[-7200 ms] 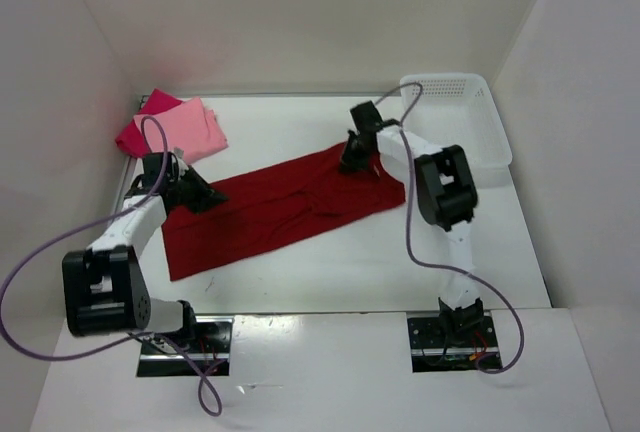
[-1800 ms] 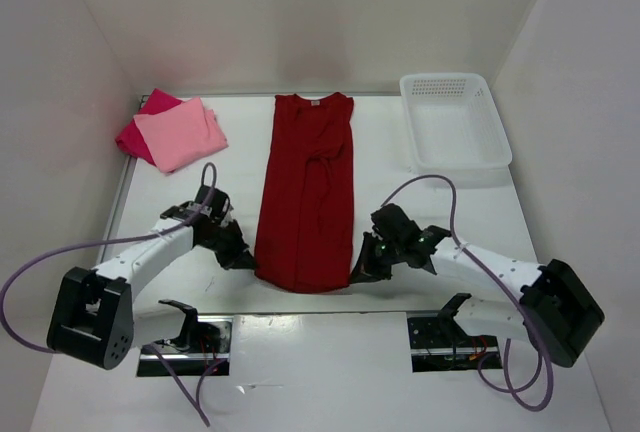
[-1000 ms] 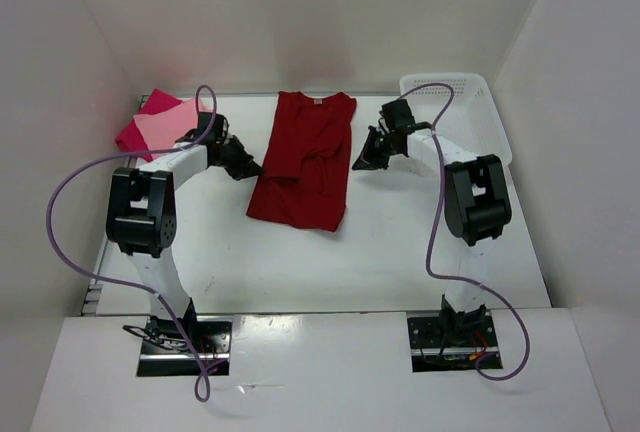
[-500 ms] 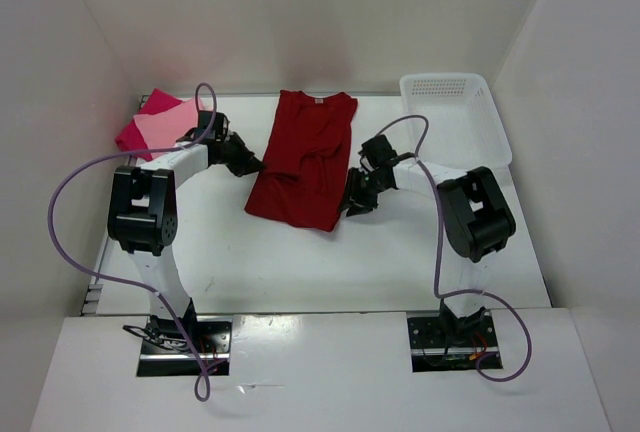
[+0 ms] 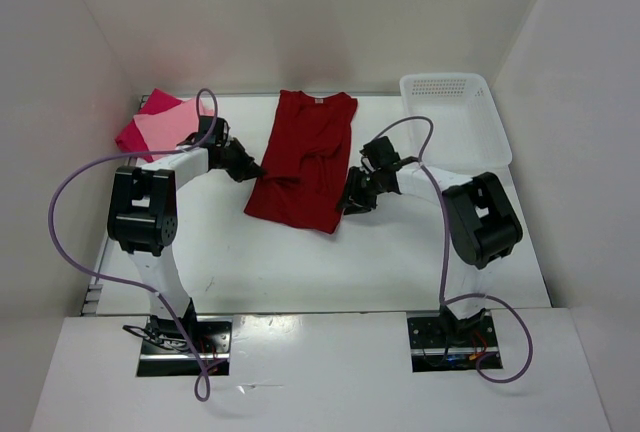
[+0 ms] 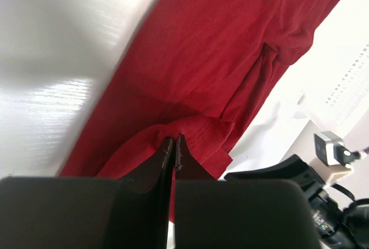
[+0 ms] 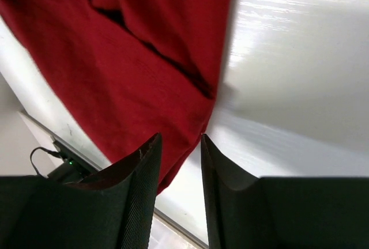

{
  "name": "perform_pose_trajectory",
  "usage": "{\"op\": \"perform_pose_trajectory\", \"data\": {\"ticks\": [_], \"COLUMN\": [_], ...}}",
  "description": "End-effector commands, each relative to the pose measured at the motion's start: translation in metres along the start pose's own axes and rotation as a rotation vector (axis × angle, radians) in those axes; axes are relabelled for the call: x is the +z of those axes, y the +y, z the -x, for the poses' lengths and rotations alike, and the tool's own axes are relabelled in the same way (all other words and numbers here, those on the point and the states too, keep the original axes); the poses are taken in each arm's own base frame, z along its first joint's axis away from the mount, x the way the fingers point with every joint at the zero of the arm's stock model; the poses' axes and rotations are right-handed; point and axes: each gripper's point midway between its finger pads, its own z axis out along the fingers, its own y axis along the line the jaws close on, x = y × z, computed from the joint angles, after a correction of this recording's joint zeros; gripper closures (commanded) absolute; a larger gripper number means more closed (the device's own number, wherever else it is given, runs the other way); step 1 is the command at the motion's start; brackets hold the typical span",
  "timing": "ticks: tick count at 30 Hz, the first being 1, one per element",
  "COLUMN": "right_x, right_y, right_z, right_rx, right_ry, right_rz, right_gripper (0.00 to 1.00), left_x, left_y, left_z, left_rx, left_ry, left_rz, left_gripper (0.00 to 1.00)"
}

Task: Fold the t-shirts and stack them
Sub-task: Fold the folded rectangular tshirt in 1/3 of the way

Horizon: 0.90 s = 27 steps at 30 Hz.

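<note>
pinching the dark red shirt (image 5: 305, 164) with left jaws, right jaws parted.

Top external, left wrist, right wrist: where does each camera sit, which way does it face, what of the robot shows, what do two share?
Top external: above, behind the bases, looking down; both arms show.
Left wrist: on that arm, facing the dark red shirt; shut left gripper shows.
Right wrist: facing the shirt's edge; open right gripper shows.
All share that shirt.

No readable text, label, brand or number shows in any view
</note>
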Motion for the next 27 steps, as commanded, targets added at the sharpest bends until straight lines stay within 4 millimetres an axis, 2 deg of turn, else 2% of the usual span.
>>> {"op": "perform_pose_trajectory", "data": {"ticks": [1,6,12,17,21,24,27], "right_x": [-0.017,-0.003,-0.004,0.007,0.01,0.008,0.01], "right_y": [0.022,0.011,0.004,0.001,0.001,0.007,0.003], "right_z": [0.019,0.021,0.026,0.028,0.03,0.039,0.039], "right_rx": [-0.044,-0.025,-0.038,-0.04,-0.039,-0.057,-0.051], "right_ry": [-0.09,-0.072,-0.095,-0.073,-0.071,-0.094,-0.092], "right_rz": [0.054,0.01,-0.033,-0.036,-0.038,-0.034,-0.051], "right_gripper": [0.61,0.61,0.61,0.65,0.75,0.8,0.91], "left_x": [-0.011,-0.011,-0.011,-0.008,-0.008,-0.006,-0.006], "left_y": [-0.013,-0.015,-0.015,-0.012,-0.012,-0.01,-0.01], "left_z": [0.003,0.003,0.003,0.003,0.003,0.002,0.002], "left_rx": [0.029,0.034,0.034,0.03,0.03,0.026,0.025], "left_ry": [-0.026,-0.025,-0.025,-0.019,-0.019,-0.014,-0.014], "left_rz": [-0.045,-0.057,-0.057,-0.05,-0.05,-0.044,-0.044], "left_gripper": [1.0,1.0,1.0,1.0,1.0,1.0,1.0]}}
